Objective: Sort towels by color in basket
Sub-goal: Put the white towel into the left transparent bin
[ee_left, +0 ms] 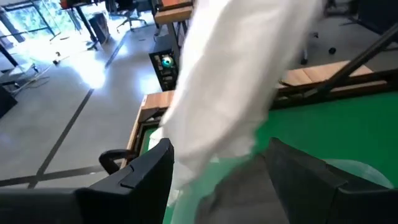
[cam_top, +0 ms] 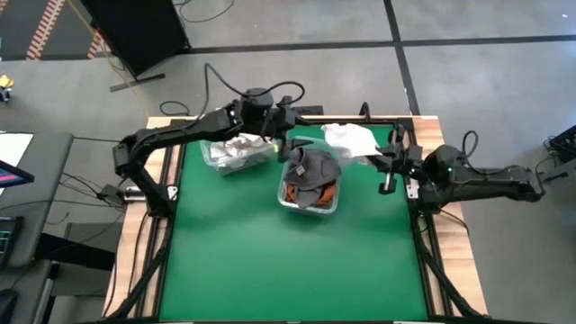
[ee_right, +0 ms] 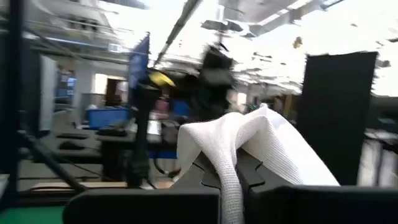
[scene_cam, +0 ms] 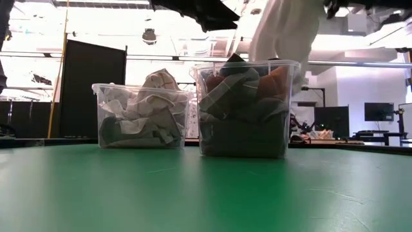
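Here the right claw is clamped on the white towel, while the left claw gapes wide above the baskets.

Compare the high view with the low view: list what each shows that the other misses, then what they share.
Only the high view: both dark arms whole, the left gripper over the bins, and the right gripper shut on the plain white towel.

Only the low view: the bins' side walls, with cloths packed down to the bottom, and the room behind.

Both: the clear plastic bin of light cloths, the clear plastic bin of dark grey and rust orange cloths, the hanging white towel, and the green table mat.
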You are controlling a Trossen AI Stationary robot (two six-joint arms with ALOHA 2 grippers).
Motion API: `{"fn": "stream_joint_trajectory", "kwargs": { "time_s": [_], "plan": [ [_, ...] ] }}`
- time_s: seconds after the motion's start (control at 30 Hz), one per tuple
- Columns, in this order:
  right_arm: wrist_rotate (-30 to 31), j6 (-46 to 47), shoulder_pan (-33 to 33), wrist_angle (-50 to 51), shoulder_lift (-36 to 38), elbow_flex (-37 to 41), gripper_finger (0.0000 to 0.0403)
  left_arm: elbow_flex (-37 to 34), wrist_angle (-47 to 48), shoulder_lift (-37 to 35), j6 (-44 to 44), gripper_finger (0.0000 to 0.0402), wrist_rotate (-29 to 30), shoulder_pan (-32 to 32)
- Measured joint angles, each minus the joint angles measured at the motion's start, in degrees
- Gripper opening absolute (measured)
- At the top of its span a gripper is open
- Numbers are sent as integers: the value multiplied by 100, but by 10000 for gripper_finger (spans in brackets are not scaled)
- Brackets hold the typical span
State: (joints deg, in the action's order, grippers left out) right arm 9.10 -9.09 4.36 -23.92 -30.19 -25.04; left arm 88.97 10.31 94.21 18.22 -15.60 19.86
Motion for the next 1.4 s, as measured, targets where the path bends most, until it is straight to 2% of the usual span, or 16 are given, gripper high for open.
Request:
{"fn": "stream_joint_trajectory", "kwargs": {
  "time_s": [0.27,0.43,0.53,0.73,0.87,1.0,1.07,1.17,1.3,1.4],
  "plan": [
    [16,-348,-643,463,-724,-911,25,-4,-1193,432,-356,243,-264,-26],
    [158,-423,-691,667,-1246,-1384,25,-4,-1738,636,-772,254,-1305,-189],
    [162,-498,-687,672,-1513,-1595,25,0,-1849,741,-758,274,-1505,-406],
    [157,-598,-687,692,-1984,-1895,25,-2,-2113,903,-813,319,-1487,-743],
    [157,-598,-724,674,-2295,-2088,25,0,-2416,901,-741,331,-676,-844],
    [155,-600,-780,679,-2567,-2300,25,0,-2653,903,-823,328,-876,-833],
    [108,-597,-781,661,-2692,-2410,25,0,-2724,901,-796,317,-982,-864],
    [-42,-577,-799,669,-2878,-2564,27,0,-2686,901,-630,278,-995,-943],
    [-67,-575,-871,684,-3018,-2648,29,0,-2731,901,-391,190,-1162,-1010],
    [-85,-403,-886,759,-3020,-2655,30,0,-2762,901,-326,105,-1297,-1021]
  ]
}}
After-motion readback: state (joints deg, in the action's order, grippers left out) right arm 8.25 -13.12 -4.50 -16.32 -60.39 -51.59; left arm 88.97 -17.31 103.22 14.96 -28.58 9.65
